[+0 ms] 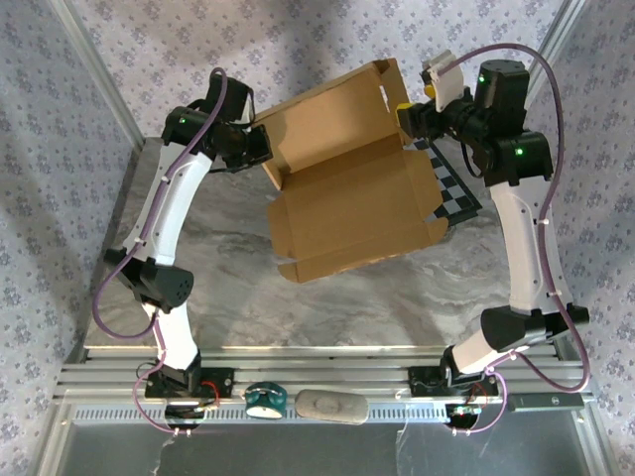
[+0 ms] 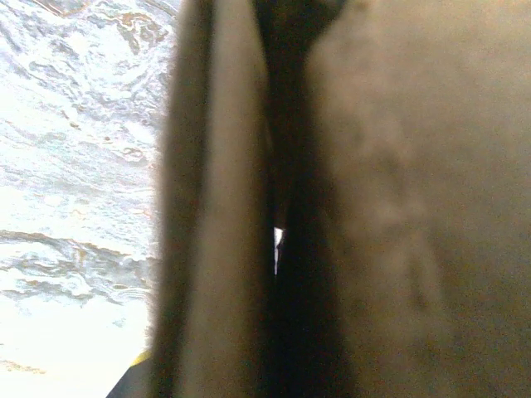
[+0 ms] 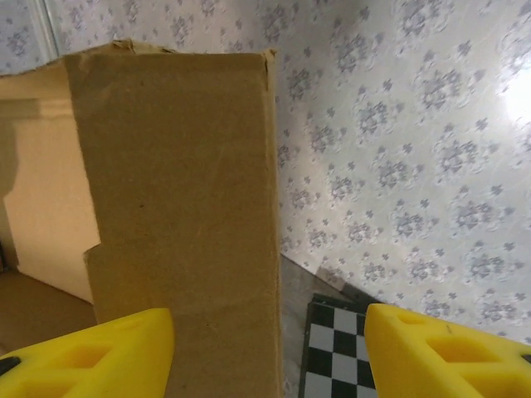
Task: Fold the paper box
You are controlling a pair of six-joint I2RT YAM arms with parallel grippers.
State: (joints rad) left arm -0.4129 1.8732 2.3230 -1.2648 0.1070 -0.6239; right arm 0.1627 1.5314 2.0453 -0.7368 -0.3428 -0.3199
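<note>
The paper box (image 1: 347,198) is brown corrugated cardboard, half folded in the middle of the table, with its back panel raised and its front flaps lying flat. My left gripper (image 1: 266,149) is shut on the box's left edge. In the left wrist view, blurred cardboard (image 2: 398,207) sits right against the camera with a dark slit in it. My right gripper (image 1: 405,114) is at the raised panel's right end. It stands open (image 3: 270,319), its yellow fingers (image 3: 108,352) either side of an upright flap (image 3: 182,191), which is nearer the left finger.
A black-and-grey checkerboard panel (image 1: 454,190) lies under the box's right side and shows again as the checkerboard (image 3: 332,356) below the right fingers. Patterned backdrop walls (image 1: 60,149) close in the marble table (image 1: 327,307). A teal object (image 1: 266,399) and a grey oblong (image 1: 331,405) rest on the near rail.
</note>
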